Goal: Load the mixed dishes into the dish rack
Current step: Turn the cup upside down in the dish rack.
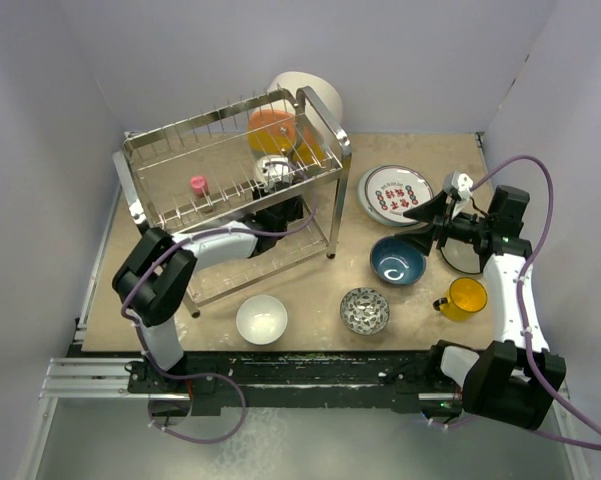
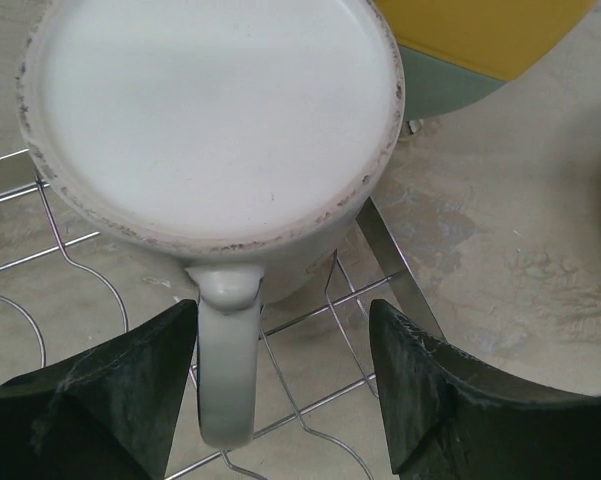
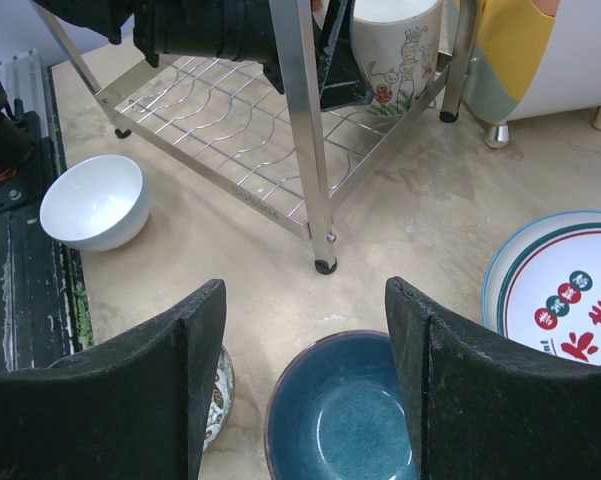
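The chrome dish rack point(image 1: 332, 128) stands at the back left. My left gripper point(image 1: 282, 215) reaches into its lower tier. In the left wrist view that gripper point(image 2: 282, 340) is open. A pale mug point(image 2: 210, 110) stands on the tier's wires, its handle point(image 2: 227, 370) between the fingers beside the left one, gap on the right. My right gripper point(image 1: 420, 218) hangs open and empty point(image 3: 305, 300) over the dark blue bowl point(image 1: 398, 260). On the table lie a white bowl point(image 1: 261, 319), a small grey-patterned bowl point(image 1: 364, 310), a yellow cup point(image 1: 467, 297) and a red-lettered plate point(image 1: 394, 193).
The upper tier holds an orange dish point(image 1: 272, 130) and a small pink piece point(image 1: 198, 184). A large white round object point(image 1: 310, 88) stands behind the rack. A grey plate point(image 1: 458, 260) lies partly under the right arm. The rack's near leg point(image 3: 325, 262) stands just left of the blue bowl point(image 3: 345, 420).
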Robot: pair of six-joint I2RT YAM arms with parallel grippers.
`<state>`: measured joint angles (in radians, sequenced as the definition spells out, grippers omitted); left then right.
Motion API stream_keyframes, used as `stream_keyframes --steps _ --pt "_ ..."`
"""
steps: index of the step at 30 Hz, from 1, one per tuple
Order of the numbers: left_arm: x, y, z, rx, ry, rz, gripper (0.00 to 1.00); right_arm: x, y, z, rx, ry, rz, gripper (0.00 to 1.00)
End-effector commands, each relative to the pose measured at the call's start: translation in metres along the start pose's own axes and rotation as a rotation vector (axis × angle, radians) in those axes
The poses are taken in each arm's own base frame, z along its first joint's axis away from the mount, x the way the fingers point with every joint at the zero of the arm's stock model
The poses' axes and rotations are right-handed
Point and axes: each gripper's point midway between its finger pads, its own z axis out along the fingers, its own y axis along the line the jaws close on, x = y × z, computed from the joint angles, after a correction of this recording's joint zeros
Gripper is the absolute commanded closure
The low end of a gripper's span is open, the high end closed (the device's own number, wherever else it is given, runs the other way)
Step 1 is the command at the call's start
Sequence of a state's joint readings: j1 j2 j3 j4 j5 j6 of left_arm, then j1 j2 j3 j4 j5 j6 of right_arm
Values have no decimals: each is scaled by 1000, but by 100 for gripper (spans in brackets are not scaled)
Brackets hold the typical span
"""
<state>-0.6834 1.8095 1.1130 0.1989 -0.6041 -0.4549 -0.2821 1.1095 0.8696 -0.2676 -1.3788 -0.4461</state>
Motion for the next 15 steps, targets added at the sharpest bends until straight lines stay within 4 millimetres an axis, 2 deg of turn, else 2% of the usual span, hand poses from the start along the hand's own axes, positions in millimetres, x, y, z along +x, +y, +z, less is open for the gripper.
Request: stream_keyframes --steps 1,8,15 --pt "-36 -12 -23 63 -68 -71 27 -19 3 -3 -5 -18 -68 32" --pt "-14 -14 -40 103 0 -56 26 -20 3 -3 -4 -18 -71 32" --pt "8 -7 -52 119 64 -14 27 -20 3 -3 -3 -19 -72 32"
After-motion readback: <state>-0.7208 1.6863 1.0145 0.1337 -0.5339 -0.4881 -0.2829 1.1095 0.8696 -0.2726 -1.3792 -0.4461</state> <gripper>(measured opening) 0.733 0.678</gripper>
